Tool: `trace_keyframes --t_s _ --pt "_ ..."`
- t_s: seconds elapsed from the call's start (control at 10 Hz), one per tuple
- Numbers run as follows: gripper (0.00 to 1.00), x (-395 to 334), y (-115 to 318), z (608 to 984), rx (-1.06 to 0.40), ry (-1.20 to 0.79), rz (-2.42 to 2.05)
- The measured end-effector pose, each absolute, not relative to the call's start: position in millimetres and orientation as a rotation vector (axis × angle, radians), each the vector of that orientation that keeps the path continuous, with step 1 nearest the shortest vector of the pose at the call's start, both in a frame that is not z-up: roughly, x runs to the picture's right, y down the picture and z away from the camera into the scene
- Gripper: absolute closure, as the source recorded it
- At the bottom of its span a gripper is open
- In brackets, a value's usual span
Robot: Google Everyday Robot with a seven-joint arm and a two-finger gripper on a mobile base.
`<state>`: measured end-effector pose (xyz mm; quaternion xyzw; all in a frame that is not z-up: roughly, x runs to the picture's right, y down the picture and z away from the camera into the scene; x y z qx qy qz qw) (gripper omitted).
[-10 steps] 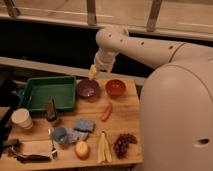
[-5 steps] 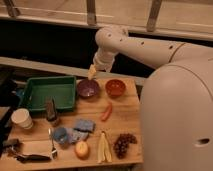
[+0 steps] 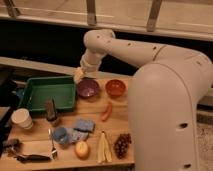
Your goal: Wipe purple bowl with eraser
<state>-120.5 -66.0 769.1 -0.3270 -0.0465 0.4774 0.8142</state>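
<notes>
The purple bowl (image 3: pixel 88 88) sits on the wooden table (image 3: pixel 95 140), just right of the green tray. My gripper (image 3: pixel 79 75) hangs from the white arm, just above the bowl's left rim, over the tray's right edge. A small dark rectangular block, the eraser (image 3: pixel 51 109), stands apart at the tray's front edge, left of and nearer than the bowl. I see nothing dark held in the gripper.
A green tray (image 3: pixel 31 100) lies left of the bowl and an orange-red bowl (image 3: pixel 115 87) right of it. Nearer are a red pepper (image 3: pixel 106 111), blue pads (image 3: pixel 82 125), a small blue cup (image 3: pixel 60 134), an apple (image 3: pixel 81 149), a banana (image 3: pixel 103 148), grapes (image 3: pixel 122 145) and a white cup (image 3: pixel 22 119).
My gripper has shifted a little to the left and down, toward the purple bowl's left rim. The things on the table have not moved.
</notes>
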Motion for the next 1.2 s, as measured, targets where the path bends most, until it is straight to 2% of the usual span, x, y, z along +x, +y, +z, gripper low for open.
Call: trace_keyframes --t_s 0.7,1.2 --pt "0.3 -238 0 728 -0.777 -0.241 0.883" --pt "0.3 -244 2 726 -0.779 -0.252 0.873"
